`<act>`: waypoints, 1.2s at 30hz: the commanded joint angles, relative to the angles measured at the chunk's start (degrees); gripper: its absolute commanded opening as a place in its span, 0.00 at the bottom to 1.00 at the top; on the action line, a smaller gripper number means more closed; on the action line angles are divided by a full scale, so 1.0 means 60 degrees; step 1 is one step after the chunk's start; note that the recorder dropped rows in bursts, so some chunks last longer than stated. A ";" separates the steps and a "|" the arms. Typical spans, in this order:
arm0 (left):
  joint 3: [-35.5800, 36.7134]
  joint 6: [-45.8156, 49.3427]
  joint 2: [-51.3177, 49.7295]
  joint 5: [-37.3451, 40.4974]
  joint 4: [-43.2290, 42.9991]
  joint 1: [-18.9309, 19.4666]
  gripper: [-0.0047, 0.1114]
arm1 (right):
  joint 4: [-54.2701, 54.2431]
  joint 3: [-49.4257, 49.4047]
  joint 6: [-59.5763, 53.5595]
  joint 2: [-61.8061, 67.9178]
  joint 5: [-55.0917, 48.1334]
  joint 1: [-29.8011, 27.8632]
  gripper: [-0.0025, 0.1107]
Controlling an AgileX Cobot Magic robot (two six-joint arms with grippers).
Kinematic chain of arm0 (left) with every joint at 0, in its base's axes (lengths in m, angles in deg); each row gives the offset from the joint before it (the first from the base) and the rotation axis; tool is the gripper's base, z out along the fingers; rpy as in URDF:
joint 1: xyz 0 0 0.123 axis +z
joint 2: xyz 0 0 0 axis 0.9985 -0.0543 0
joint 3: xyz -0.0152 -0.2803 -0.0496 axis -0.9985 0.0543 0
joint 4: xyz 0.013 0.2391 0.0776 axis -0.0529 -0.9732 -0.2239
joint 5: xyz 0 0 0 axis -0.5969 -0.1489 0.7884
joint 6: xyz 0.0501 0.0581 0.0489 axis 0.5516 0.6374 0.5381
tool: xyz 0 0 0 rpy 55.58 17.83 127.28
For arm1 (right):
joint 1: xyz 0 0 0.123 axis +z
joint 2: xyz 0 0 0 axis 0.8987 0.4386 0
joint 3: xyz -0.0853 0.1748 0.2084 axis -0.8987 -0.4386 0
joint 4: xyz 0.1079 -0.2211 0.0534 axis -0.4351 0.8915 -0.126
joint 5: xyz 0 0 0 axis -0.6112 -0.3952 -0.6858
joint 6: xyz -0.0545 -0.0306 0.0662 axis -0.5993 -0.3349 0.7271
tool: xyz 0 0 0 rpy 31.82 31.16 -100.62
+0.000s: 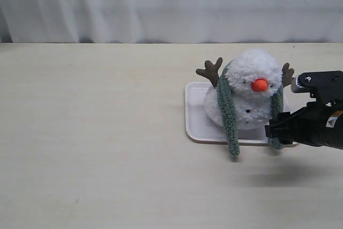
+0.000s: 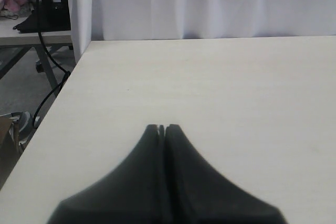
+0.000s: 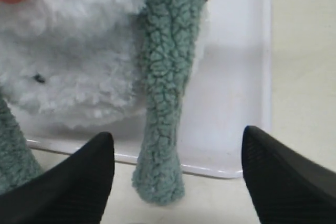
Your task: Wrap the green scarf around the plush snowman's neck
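The plush snowman (image 1: 252, 92) sits on a white tray (image 1: 196, 122), with its orange nose facing the camera. The green scarf (image 1: 228, 113) is draped behind its neck, and both ends hang down the front over the tray's near edge. My right gripper (image 1: 274, 130) is open at the scarf's right end. In the right wrist view that scarf end (image 3: 163, 129) hangs between the two spread fingers (image 3: 79, 182), touching neither. My left gripper (image 2: 161, 127) is shut on nothing over bare table, out of the exterior view.
A white curtain (image 1: 171, 4) hangs behind the table's far edge. In the left wrist view the table edge (image 2: 63, 93) drops off toward a desk leg, cables and floor clutter.
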State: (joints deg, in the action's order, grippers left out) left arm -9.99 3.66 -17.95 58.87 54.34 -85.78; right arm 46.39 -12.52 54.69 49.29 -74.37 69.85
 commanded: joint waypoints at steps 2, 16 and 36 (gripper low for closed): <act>0.0020 -0.0042 0.0021 -0.0099 0.0043 -0.0082 0.04 | 0.0064 -0.0034 -0.0154 0.0993 0.0643 -0.0060 0.59; 0.0020 -0.0042 0.0021 -0.0117 0.0043 -0.0082 0.04 | 0.0064 -0.0034 -0.0154 0.1295 0.0881 -0.0060 0.06; 0.0020 -0.0042 0.0021 -0.0117 0.0043 -0.0082 0.04 | -0.0377 -0.0034 0.0603 -0.1457 -0.0237 -0.0060 0.06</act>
State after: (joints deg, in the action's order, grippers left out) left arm -9.99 3.66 -17.95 58.87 54.34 -85.78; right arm 44.23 -12.62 56.37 43.13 -74.11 69.85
